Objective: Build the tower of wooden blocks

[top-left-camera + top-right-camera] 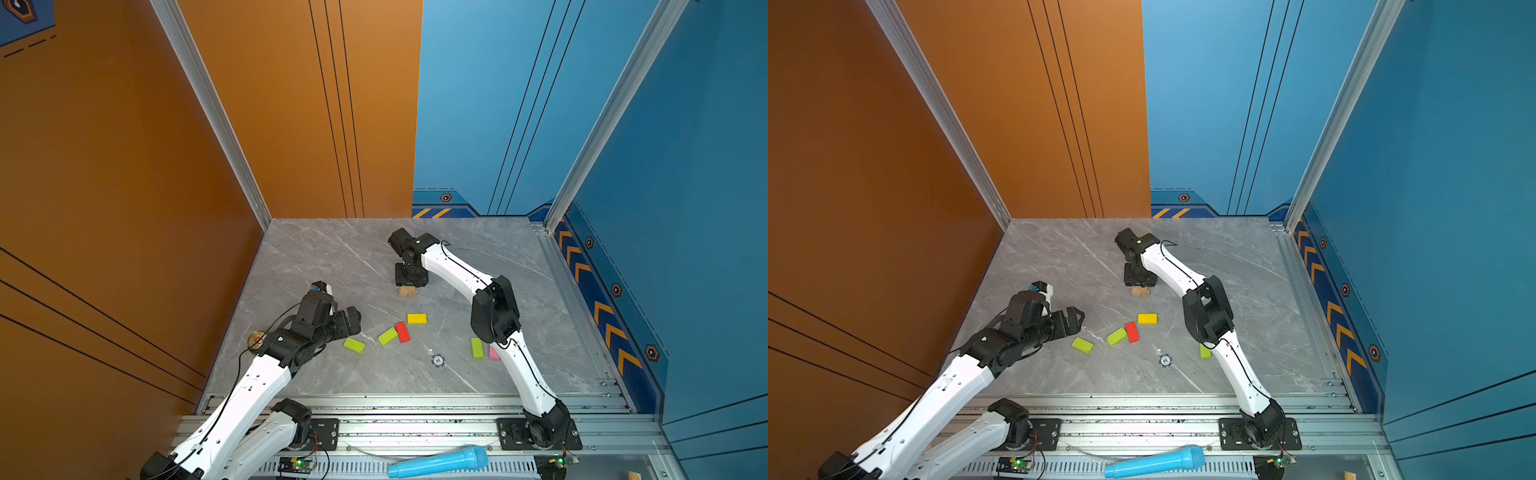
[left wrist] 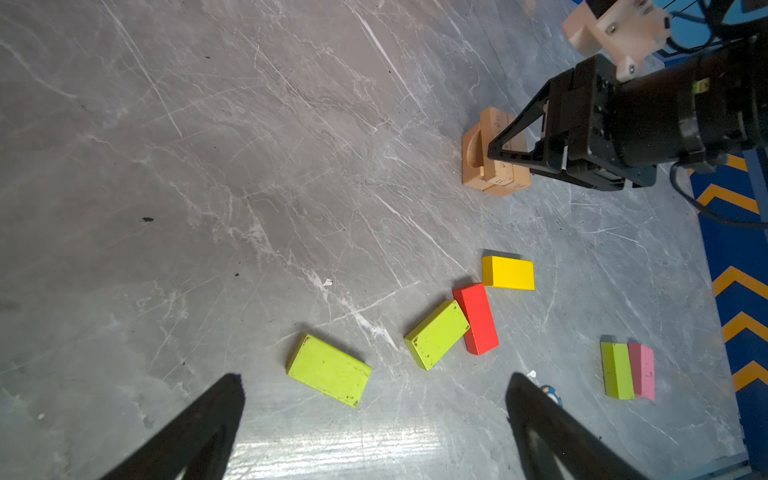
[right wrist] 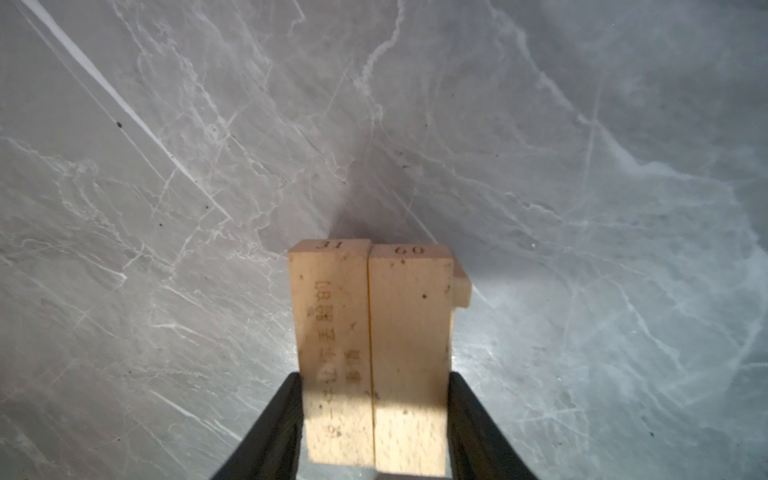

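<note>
The desk (image 1: pixel 332 257) is a smooth grey slab veined with white like marble. Two jointed arms in white shells with black joints reach over it from a metal rail at the front.

The left claw (image 2: pixel 374 377) hangs spread wide above the left half of the desk and holds nothing. The right claw (image 3: pixel 374 376) points down at the far middle, its black fingers pressed against the outer sides of two tan blocks (image 3: pixel 407 332). These are pale raw wood with printed marks, and they stand side by side with faces touching. A notched tan block (image 2: pixel 471 158) with an arched cut-out sits against them; I cannot tell whether it lies under or beside them.

A glossy sky-blue microphone (image 1: pixel 438 461) lies on the rail.

The painted bricks lie flat and loose mid-desk:
- yellow block (image 1: pixel 417 318)
- red block (image 1: pixel 402 332), touching one lime block (image 1: pixel 387 336)
- a second lime block (image 1: pixel 354 345), lying alone
- a third lime block (image 1: pixel 477 348), right beside a pink block (image 1: pixel 493 354)

A small round blue-white token (image 1: pixel 437 360) lies between the groups.
</note>
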